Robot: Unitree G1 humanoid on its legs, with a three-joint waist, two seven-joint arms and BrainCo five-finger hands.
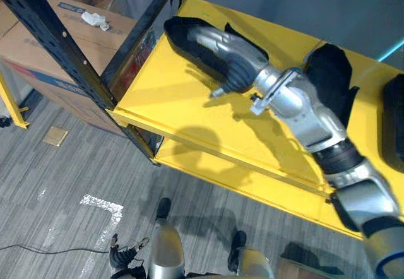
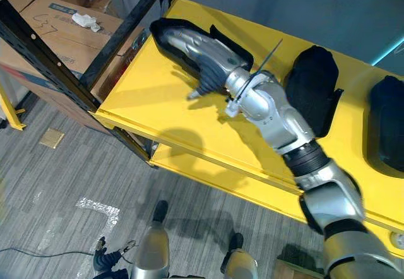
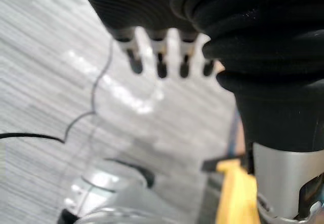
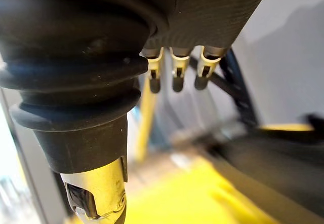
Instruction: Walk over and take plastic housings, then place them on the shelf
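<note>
The right hand (image 1: pixel 230 67) lies stretched over a black plastic housing (image 1: pixel 178 39) at the back left corner of the yellow shelf (image 1: pixel 164 96). Much of that housing is hidden under the silver fingers (image 4: pixel 174 74), which run straight along its hollow, so its inside cannot be made out. The thumb (image 1: pixel 218 91) sticks out apart from them over bare yellow, curled round nothing. Whether the fingers actually press on the plastic cannot be told. In the right wrist view the housing is a dark blur beyond the fingertips.

A second housing (image 2: pixel 312 80) sits near the middle of the shelf, its near edge covered by the robot's forearm. A third housing (image 2: pixel 385 124) is cut off at the right border, so only part of its outline shows. A lower shelf (image 1: pixel 252 181) shows as a narrow yellow strip beneath the top one.

What can be seen of the first housing is a long, matte black shell, shallow and curved like a trough, with a raised rim and one end tapering towards the black upright (image 1: pixel 60 42). It lies flat on the shelf, well apart from the other two.

Beyond the upright stands a cardboard box (image 1: pixel 69 23) with a crumpled white scrap (image 1: pixel 95 19) on top. The left hand (image 3: pixel 161 57) hangs over the grey floor (image 3: pixel 45 82), fingers straight and holding nothing.
</note>
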